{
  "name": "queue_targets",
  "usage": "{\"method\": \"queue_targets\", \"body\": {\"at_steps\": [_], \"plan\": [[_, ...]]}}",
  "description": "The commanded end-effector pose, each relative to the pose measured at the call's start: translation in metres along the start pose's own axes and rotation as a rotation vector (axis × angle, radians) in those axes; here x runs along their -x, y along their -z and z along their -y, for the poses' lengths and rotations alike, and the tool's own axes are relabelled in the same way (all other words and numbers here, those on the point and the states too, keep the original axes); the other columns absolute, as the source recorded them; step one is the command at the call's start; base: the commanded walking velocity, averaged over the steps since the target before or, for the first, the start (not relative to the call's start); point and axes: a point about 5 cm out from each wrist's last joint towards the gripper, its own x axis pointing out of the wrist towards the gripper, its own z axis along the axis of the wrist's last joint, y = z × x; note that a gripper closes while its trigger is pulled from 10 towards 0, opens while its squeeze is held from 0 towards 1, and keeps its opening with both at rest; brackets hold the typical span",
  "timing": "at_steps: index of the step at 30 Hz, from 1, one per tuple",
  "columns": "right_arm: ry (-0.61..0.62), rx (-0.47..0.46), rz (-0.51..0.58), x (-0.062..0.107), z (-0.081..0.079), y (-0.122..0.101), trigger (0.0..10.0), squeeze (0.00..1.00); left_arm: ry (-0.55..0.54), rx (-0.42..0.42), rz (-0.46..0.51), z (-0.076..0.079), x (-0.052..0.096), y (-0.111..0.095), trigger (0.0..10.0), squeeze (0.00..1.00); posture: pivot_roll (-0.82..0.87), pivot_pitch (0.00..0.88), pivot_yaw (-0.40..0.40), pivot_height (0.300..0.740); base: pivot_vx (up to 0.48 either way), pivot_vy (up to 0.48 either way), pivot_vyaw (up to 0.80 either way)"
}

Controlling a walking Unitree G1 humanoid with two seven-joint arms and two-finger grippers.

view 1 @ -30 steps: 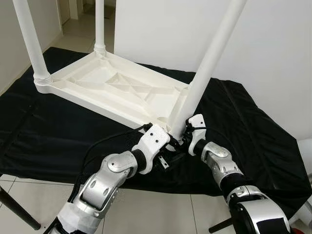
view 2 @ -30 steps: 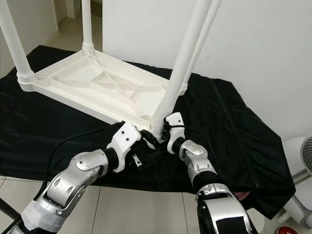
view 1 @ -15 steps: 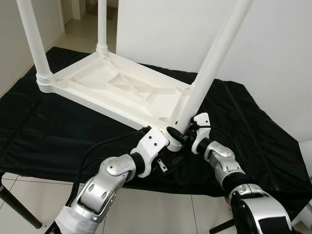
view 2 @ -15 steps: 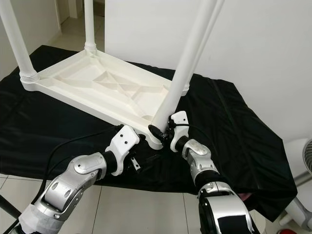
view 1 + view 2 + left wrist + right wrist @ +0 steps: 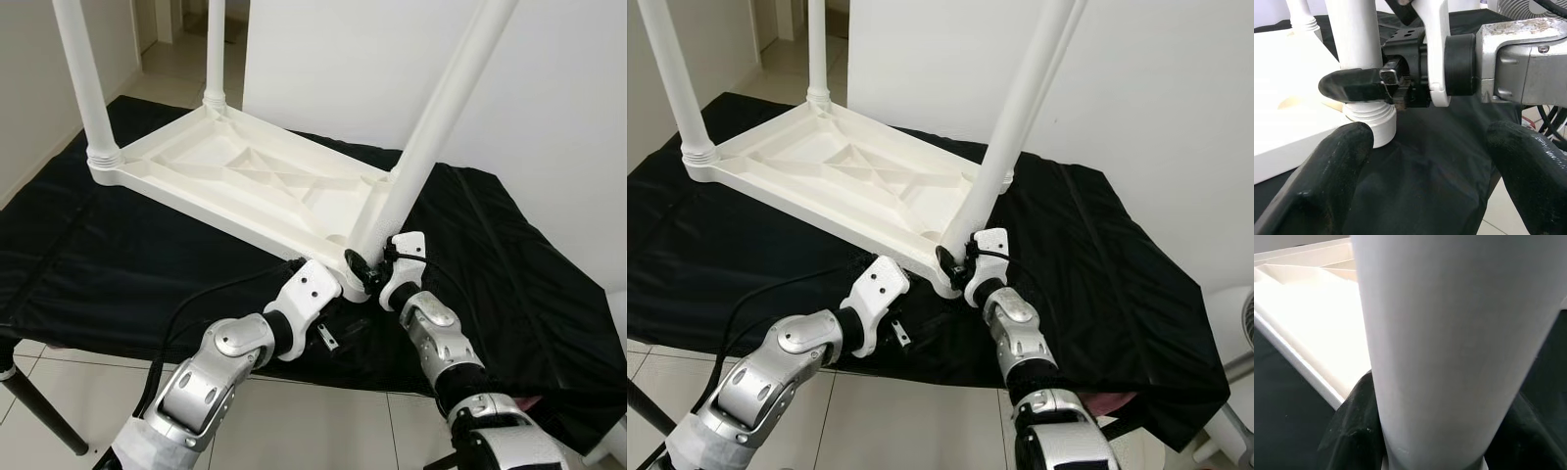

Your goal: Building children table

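While the white plastic children table top (image 5: 235,181) lies upside down on the black cloth (image 5: 509,255) that covers the work surface, three other white legs are seen standing in its corners and a fourth, the long white round plastic leg (image 5: 431,127), is being fitted at the near corner, at about 5 o'clock of the top. This leg stands about upright like the others.

The right gripper (image 5: 955,262) is clamped around the lowest part of the leg, just above its threaded collar (image 5: 1371,128); one black finger (image 5: 1354,84) is seen pressed across the leg in the left wrist view. The left gripper (image 5: 1420,161) is held with its fingers spread wide apart, just beside the collar, with nothing between them.

It is judged that the thread could be crossed if the leg gets tilted while turned, so the leg would jam or stand crooked. The light top could also be pushed or turned on the smooth cloth, because it is held by nothing else.

The near corner lies close to the near edge of the cloth, at 6 o'clock, so little room is left there. More open cloth is found toward 3 o'clock.
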Motion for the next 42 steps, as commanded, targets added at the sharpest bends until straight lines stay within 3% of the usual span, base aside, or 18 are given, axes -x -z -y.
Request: {"method": "queue_targets", "body": {"at_steps": [1, 7, 9, 13, 20, 21, 22, 35, 36, 38, 39, 42], "plan": [[0.148, 0.002, -0.046, 0.009, 0.02, 0.008, 10.0, 0.0, 0.03, -0.001, 0.005, 0.006, -0.001, -0.002, 10.0, 0.0, 0.06, 0.0, -0.188, 0.74, 0.0, 0.0, 0.0], [0.318, -0.014, -0.045, 0.018, 0.009, 0.014, 10.0, 0.0, 0.036, -0.001, 0.004, 0.008, -0.002, -0.002, 10.0, 0.0, 0.06, 0.0, -0.191, 0.74, 0.0, 0.0, 0.0], [0.411, -0.036, -0.07, 0.024, -0.004, 0.022, 10.0, 0.0, 0.037, -0.001, 0.005, 0.008, -0.003, -0.002, 10.0, 0.0, 0.06, 0.0, -0.194, 0.74, 0.0, 0.0, 0.0], [0.343, -0.036, -0.059, 0.022, -0.02, 0.019, 10.0, 0.0, 0.036, 0.0, 0.009, 0.008, -0.003, -0.003, 10.0, 0.0, 0.07, 0.0, -0.194, 0.74, 0.0, 0.0, 0.0], [0.36, -0.025, -0.048, 0.025, -0.015, 0.015, 10.0, 0.0, 0.037, -0.002, 0.008, 0.008, -0.002, -0.002, 10.0, 0.0, 0.07, 0.0, -0.195, 0.74, 0.0, 0.0, 0.0], [0.361, -0.026, -0.044, 0.026, -0.014, 0.015, 10.0, 0.13, 0.036, -0.003, 0.007, 0.008, -0.002, -0.002, 10.0, 0.0, 0.07, 0.0, -0.195, 0.74, 0.0, 0.0, 0.0], [0.361, -0.03, -0.038, 0.027, -0.013, 0.014, 10.0, 1.0, 0.036, -0.002, 0.007, 0.008, -0.002, -0.002, 10.0, 0.0, 0.07, 0.0, -0.196, 0.74, 0.0, 0.0, 0.0], [0.263, -0.037, 0.046, 0.045, -0.008, 0.006, 10.0, 1.0, 0.043, -0.001, 0.004, 0.009, -0.002, -0.002, 10.0, 0.0, 0.06, 0.0, -0.189, 0.74, 0.0, 0.0, 0.0], [0.198, -0.03, 0.026, 0.049, -0.005, 0.01, 10.0, 0.64, 0.043, -0.003, 0.006, 0.009, -0.002, -0.002, 10.0, 0.0, 0.06, 0.0, -0.187, 0.74, 0.0, 0.0, 0.0], [0.166, -0.011, 0.02, 0.052, -0.003, 0.011, 10.0, 0.64, 0.043, -0.005, 0.007, 0.008, -0.003, -0.002, 10.0, 0.0, 0.06, 0.0, -0.187, 0.74, 0.0, 0.0, 0.0], [0.151, -0.016, 0.018, 0.052, -0.002, 0.012, 10.0, 0.0, 0.043, -0.005, 0.007, 0.008, -0.003, -0.003, 10.0, 0.0, 0.06, 0.0, -0.185, 0.74, 0.0, 0.0, 0.0], [0.111, 0.0, 0.015, 0.053, 0.002, 0.012, 10.0, 0.0, 0.043, -0.005, 0.008, 0.007, -0.004, -0.003, 10.0, 0.0, 0.06, 0.0, -0.18, 0.74, 0.0, 0.0, 0.0]]}}
